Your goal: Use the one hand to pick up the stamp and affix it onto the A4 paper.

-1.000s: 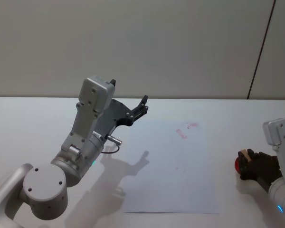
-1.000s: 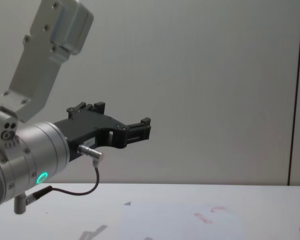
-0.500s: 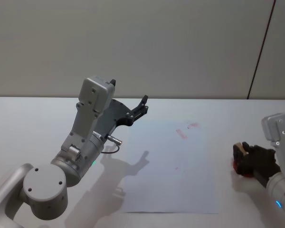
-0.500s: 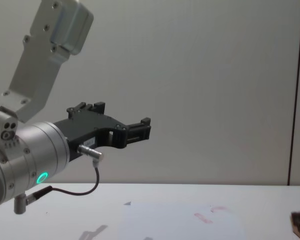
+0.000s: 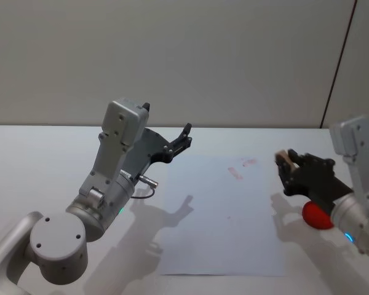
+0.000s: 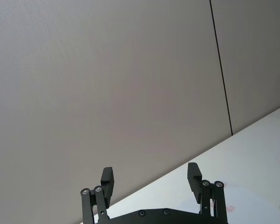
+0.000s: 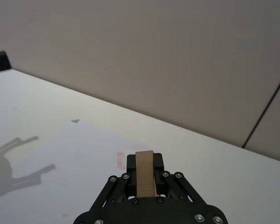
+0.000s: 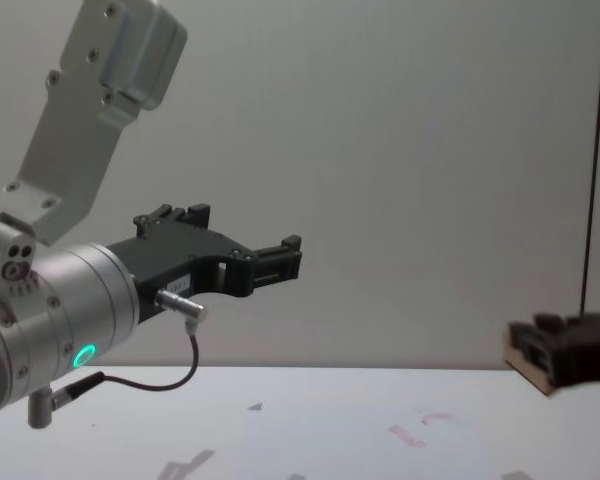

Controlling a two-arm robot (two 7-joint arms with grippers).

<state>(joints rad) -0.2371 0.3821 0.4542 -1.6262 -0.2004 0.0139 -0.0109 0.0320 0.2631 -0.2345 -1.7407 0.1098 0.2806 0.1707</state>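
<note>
The right gripper [image 5: 288, 173] is the arm nearer the work. Its jaws are closed on the stamp [image 5: 286, 158], a tan block pinched between the two fingers with its end sticking out past the tips. It hangs clear above the table [image 5: 43, 160], just off the right edge of the paper [image 5: 215, 227], towards the far right corner.

The sheet therefore lies to the robot's left of the stamp and below it, with the red marks [image 5: 241, 168] close by on that side. In the right wrist view the stamp's long axis runs out along the fingers, roughly level rather than pointing down at the sheet. The coming move probably calls for a short shift to the left and a tilt down, so that the stamp's end meets the paper flat.

A red round thing [image 5: 317, 215] sits on the table under the right arm.

The left gripper [image 5: 183, 138] is parked, raised over the paper's far left corner, its jaws spread wide and holding nothing.
</note>
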